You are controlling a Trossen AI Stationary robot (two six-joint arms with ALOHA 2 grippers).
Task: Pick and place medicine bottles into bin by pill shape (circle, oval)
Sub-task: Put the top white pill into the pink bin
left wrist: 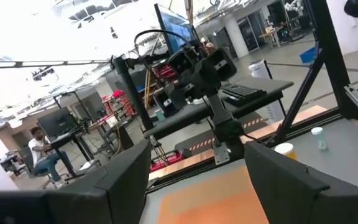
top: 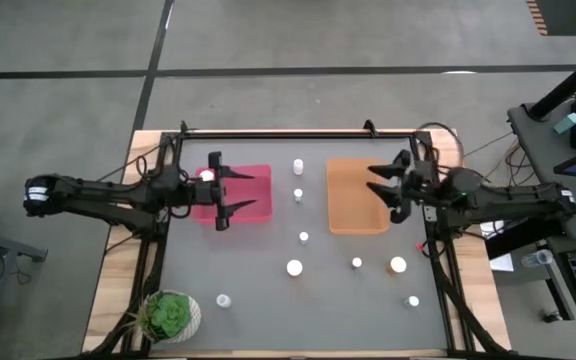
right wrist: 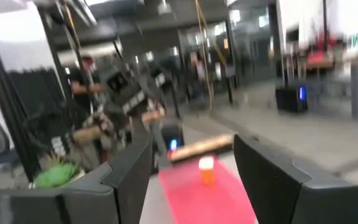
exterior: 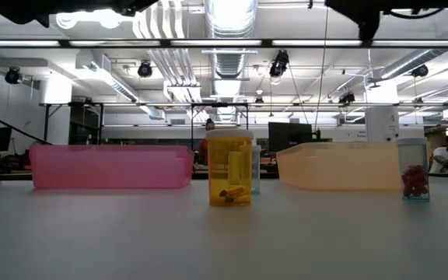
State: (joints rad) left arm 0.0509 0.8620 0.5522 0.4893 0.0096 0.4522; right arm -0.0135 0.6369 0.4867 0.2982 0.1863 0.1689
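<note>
Several medicine bottles with white caps stand scattered on the grey table, among them one (top: 294,267) near the middle and one (top: 397,265) to its right. The low view shows an orange-bodied bottle (exterior: 229,167) and a pale one (exterior: 414,179) holding red pills. One bottle (right wrist: 207,169) stands in the pink bin (top: 253,175). My left gripper (top: 253,192) hovers open above the pink bin, pointing toward the table's right. My right gripper (top: 373,180) hovers open above the orange bin (top: 348,215), pointing toward the left. Nothing lies between either pair of fingers.
A white pot with a green plant (top: 171,315) stands at the near left corner. A black frame rail (top: 288,133) runs along the table's far edge. A seated person (left wrist: 42,155) shows in the room beyond.
</note>
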